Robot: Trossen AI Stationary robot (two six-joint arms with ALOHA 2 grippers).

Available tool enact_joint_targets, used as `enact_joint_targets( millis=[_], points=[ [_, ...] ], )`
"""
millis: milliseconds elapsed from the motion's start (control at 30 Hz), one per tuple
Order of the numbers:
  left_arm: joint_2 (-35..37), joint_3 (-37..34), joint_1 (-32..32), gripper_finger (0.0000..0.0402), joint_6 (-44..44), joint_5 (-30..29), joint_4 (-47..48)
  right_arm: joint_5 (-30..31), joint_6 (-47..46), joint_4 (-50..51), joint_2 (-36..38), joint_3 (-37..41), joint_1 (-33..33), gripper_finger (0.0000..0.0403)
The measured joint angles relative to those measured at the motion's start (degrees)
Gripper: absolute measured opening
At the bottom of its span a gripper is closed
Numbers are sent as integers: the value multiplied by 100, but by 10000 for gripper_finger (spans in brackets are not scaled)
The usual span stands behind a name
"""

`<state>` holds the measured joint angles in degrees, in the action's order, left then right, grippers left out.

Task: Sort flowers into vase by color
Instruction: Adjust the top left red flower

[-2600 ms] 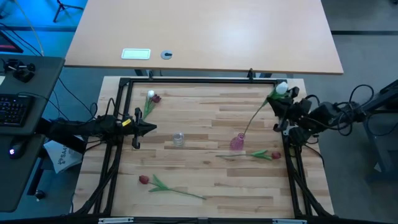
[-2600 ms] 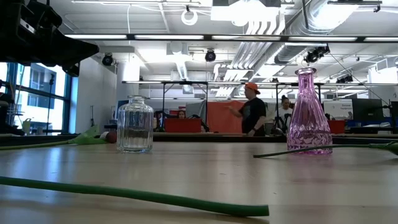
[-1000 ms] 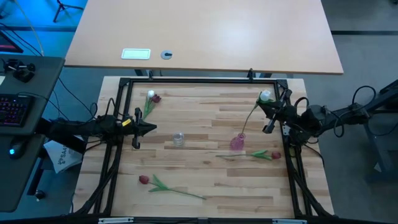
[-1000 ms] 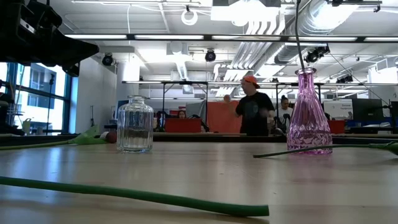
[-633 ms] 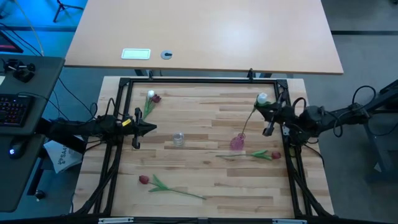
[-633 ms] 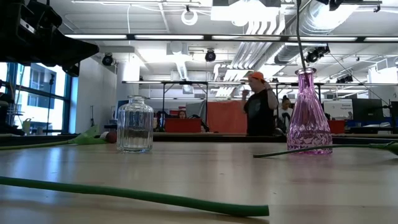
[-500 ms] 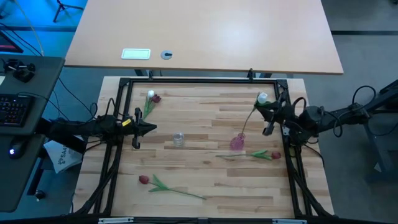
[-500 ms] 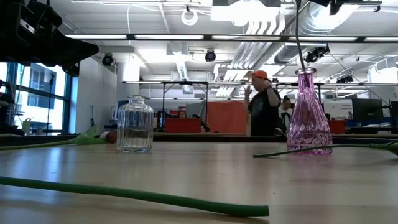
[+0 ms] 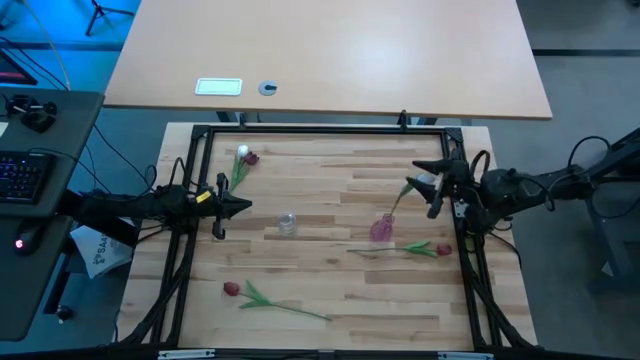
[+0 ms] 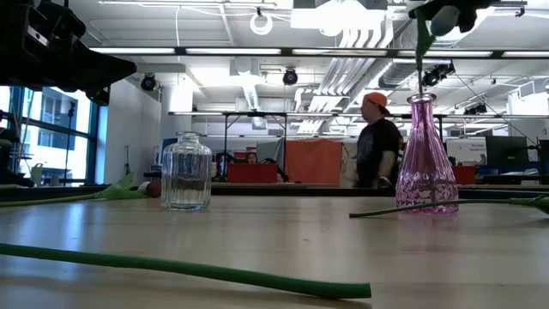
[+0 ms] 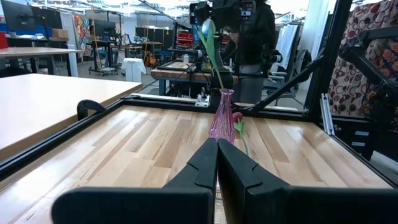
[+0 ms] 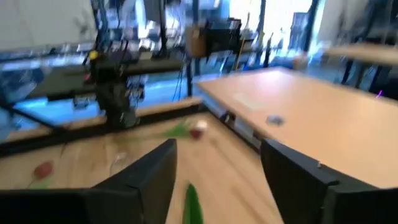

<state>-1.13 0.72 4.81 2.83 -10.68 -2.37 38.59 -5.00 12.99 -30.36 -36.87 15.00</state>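
The left gripper (image 9: 232,207) waits at the table's left edge with its fingers together, near a clear jar (image 9: 287,223) that stands empty. Right of centre a pink vase (image 9: 381,229) holds the thin green stem of a white tulip (image 9: 426,182), which leans from the neck up toward the right gripper (image 9: 437,192), whose fingers (image 12: 309,175) are opening at the bloom. A white and red pair (image 9: 243,156) lies far left, a red tulip (image 9: 232,288) near left, another red one (image 9: 441,249) beside the vase
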Motion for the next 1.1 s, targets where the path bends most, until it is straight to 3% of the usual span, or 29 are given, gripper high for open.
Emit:
enact_joint_targets(
  millis=[200,567,767,933,1100],
  points=[
    [0,1,-1,0,0,0,0,-514,-758,1350,-207,-744,0,253],
    [2,1,0,0,0,0,0,-1172,-807,1300,-461,-1780,0,255],
    [1,1,0,0,0,0,0,-955,-404,767,-849,-2110,-81,255],
    [1,1,0,0,0,0,0,-583,-44,-403,-1648,-2129,-527,255],
    [0,0,0,0,0,0,0,-1581,-500,-1478,-2328,-2129,-1205,255]
  ],
)
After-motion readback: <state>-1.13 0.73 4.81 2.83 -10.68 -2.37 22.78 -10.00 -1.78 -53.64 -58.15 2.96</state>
